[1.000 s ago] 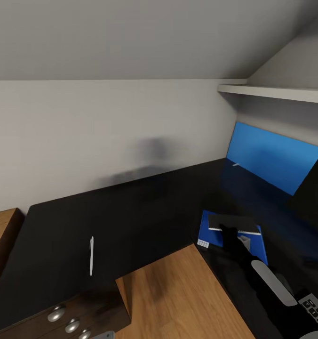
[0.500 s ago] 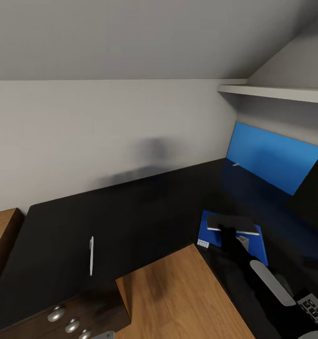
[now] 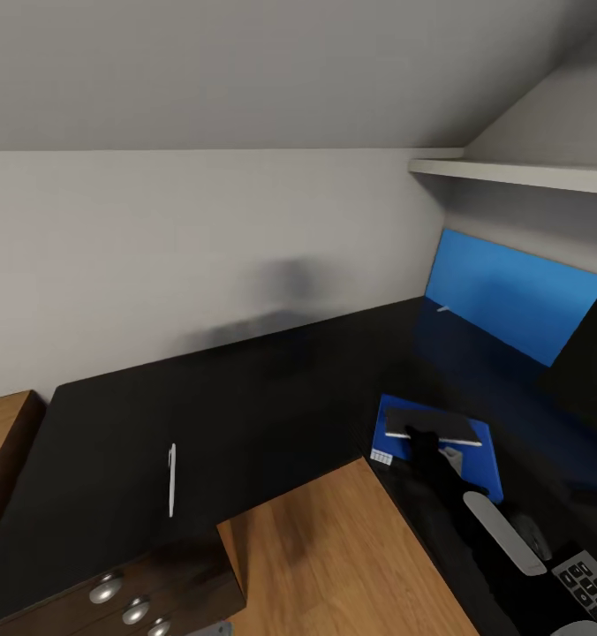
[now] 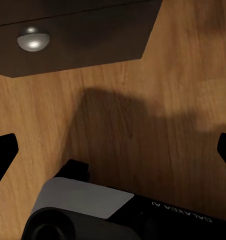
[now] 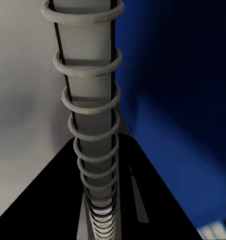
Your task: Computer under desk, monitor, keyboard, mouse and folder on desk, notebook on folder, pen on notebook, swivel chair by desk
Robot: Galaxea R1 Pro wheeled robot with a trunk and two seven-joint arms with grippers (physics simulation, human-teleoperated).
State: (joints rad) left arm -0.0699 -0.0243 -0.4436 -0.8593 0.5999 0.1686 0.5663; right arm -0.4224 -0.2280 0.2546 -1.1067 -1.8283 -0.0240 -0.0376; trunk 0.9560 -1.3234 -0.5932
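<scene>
Right now my right tool point(image 3: 419, 435) sits at the near edge of the thin dark grey-black notebook with the white spiral binding point(image 3: 433, 425), which is just above the thin bright blue folder with a small white label at one corner, on the right wing of the long black L-shaped desk point(image 3: 245, 415). Through the right wrist camera the spiral coil point(image 5: 90, 115) runs straight away between the tool's fingers, so I judge the tool pinched on the notebook at its bound edge (though the fingertips themselves are hidden, so contact is my reading, not a certainty). My left tool point(image 4: 113, 150) hangs spread wide and empty over the wooden floor point(image 4: 158, 90), near the dark drawer unit's round silver knob point(image 4: 33, 39).

I expect the notebook to be light and thin, somewhat floppy away from the binding; the wire spine is the stiffest part and the sensible place to hold it. It could skate on the folder's smooth cover if nudged once set down.

Its long axis runs left to right across the folder, at a clear angle to the desk's near edge. The slim white pen point(image 3: 171, 478) lies well apart on the left wing, its length pointing from near to far; it looks light and liable to roll, best pinched across its middle.
</scene>
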